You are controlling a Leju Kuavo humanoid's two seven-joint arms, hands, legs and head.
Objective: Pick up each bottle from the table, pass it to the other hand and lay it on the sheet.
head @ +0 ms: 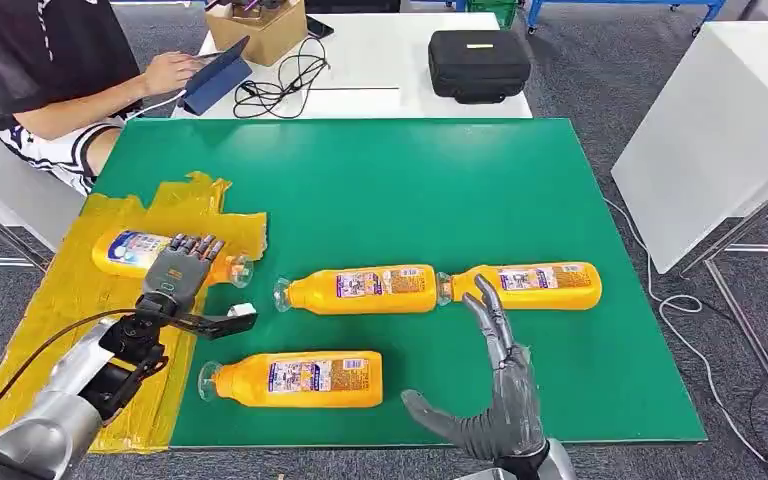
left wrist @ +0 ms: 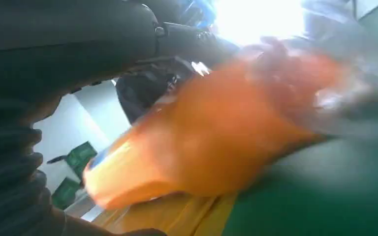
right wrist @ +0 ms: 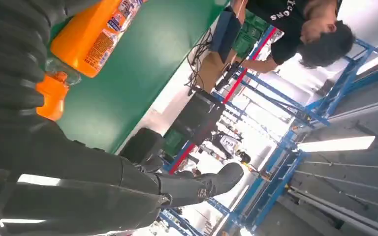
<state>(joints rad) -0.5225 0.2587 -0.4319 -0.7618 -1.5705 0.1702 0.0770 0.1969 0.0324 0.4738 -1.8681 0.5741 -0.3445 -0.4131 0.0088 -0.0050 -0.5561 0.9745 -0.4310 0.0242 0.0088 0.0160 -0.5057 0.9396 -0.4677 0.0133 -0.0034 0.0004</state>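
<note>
A crumpled yellow plastic sheet (head: 80,290) lay over the left end of the green table mat (head: 380,180). On it, at its far right part, an orange plastic bottle with a blue-and-white label (head: 128,250) lay on its side, clear neck pointing right. The robot's left hand (head: 182,268) rested over the neck half of that bottle, dark fingers (head: 198,246) draped across it and the thumb stretched out to the right, its tip white; whether the fingers truly gripped the bottle could not be told, and the left wrist view was too blurred to settle it.

Further right, three more orange bottles lay on the green mat: a near one (head: 300,378) in front, a middle one (head: 360,289) behind it, and a far-right one (head: 530,285) whose neck touched the middle bottle's base.

The right hand (head: 490,395) hovered at the mat's near edge, spread wide and holding nothing, its fingertips (head: 484,288) reaching toward the far-right bottle's neck end.

At the white table (head: 360,60) beyond sat a person (head: 50,70) with a tablet (head: 215,75), and a black case (head: 479,64) stood to the right.
</note>
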